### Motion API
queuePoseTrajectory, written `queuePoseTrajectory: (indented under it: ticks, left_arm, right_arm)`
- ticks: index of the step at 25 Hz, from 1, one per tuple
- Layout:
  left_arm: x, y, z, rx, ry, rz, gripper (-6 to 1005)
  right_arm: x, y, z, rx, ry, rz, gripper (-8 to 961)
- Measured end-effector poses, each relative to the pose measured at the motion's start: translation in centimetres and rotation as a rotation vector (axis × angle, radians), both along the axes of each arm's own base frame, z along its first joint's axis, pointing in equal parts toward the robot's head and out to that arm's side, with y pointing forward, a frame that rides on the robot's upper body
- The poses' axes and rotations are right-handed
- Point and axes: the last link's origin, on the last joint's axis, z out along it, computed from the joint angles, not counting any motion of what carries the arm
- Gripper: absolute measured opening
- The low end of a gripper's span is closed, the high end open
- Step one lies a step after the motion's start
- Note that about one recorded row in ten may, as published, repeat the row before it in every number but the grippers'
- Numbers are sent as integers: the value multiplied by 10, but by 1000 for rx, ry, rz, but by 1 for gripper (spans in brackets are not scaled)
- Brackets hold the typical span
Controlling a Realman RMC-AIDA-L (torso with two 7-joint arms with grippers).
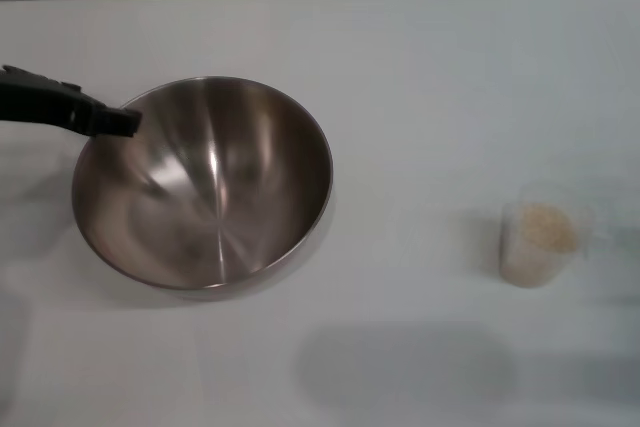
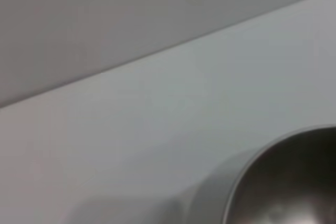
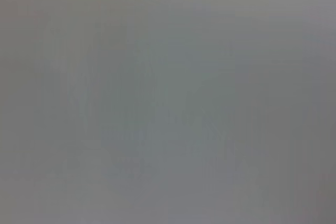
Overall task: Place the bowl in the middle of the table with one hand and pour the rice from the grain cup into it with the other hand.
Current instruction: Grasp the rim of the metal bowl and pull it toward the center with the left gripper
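- Nearest the head camera, bare white table (image 1: 400, 367) is filling the lower frame, with a soft grey shadow lying on it at lower centre.
- Left of centre, the stainless-steel bowl (image 1: 205, 182) is sitting empty, level with its inside facing up; it is not yet in the middle of the table.
- Reaching in from the left edge, the left gripper (image 1: 120, 122) is meeting the bowl's upper-left rim; its jaws are open, not pinching the rim.
- At right, well apart from the bowl, the grain cup (image 1: 540, 235) is standing upright, holding rice (image 1: 548, 229) near its top.
- Nothing of the right gripper is showing in any view.
- Risks, as I am judging them: a one-sided rim hold, once taken, may be letting the slick bowl swing, slip or rock; a bowl left off-centre would be stretching the pour; the light, full cup could be tipping when grasped, scattering grains.
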Motion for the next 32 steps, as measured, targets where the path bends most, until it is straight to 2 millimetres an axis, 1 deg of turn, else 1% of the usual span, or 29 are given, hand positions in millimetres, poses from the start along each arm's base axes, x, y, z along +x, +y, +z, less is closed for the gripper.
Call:
queuePoseTrajectory:
  ticks: [3,9,22,32]
  left_arm:
    - [-1,-1,-6,-21,5,2,805]
    - [-2,-1,-9,-23,8,0,805]
    - [-17,4,-18,-37,20,37,801]
    - [-18,2,-24,-60,29,33,798]
  right_arm:
    - [0,0,0,0,-1,0,841]
    - [1,-1,0,-1,-1,-3,841]
    - [1,-1,-1,-8,0,-8,841]
    - [1,0,-2,-12,1,-7,840]
